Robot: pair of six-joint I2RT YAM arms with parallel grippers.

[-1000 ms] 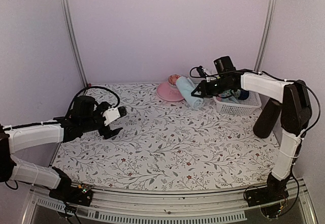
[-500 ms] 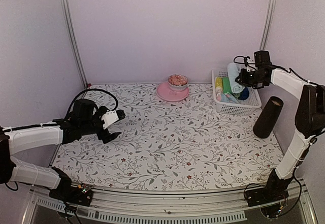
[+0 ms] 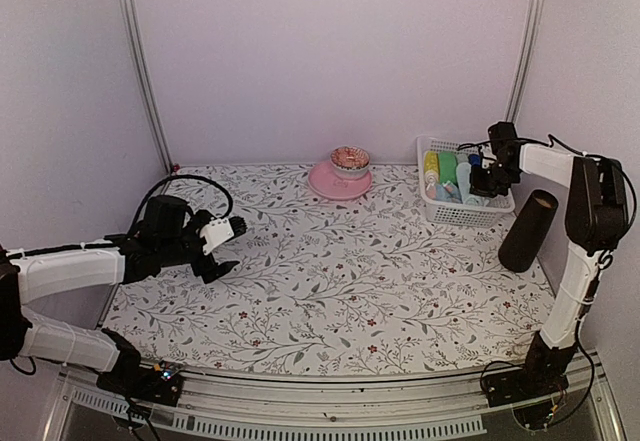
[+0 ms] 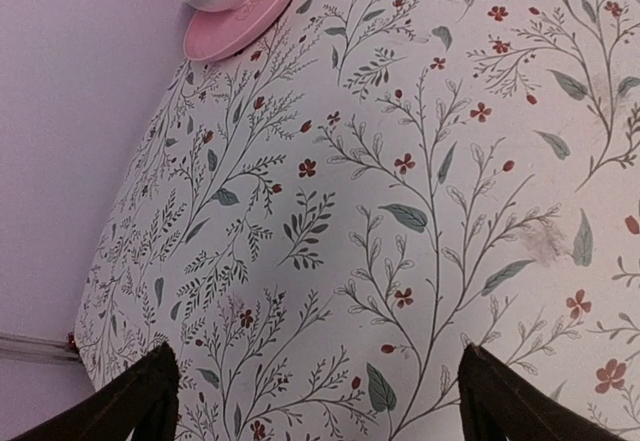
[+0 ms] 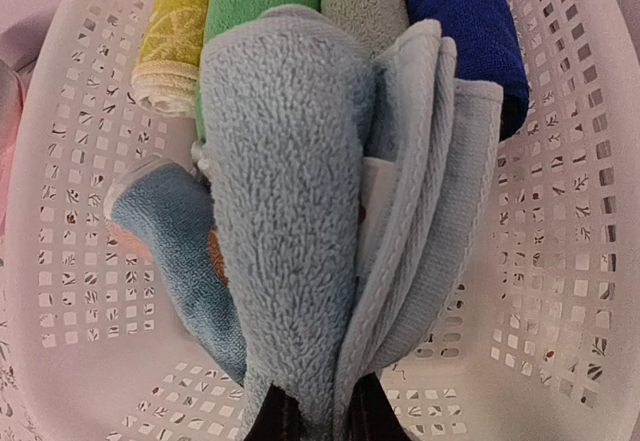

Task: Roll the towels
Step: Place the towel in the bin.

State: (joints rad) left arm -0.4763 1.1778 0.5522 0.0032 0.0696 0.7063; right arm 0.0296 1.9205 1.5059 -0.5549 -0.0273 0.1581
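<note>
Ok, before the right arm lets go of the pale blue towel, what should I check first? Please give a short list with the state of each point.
1. Right jaws shut on the pale blue towel: ok.
2. Towel inside the rim of the white basket: ok, the basket wall shows on both sides of it.
3. Roll tight: cannot tell; flat layers stand beside the rolled part.
4. Towel resting on something below: cannot tell; a teal roll lies next to it.
5. Left jaws open, over the floral tablecloth, far from the basket: ok.
</note>
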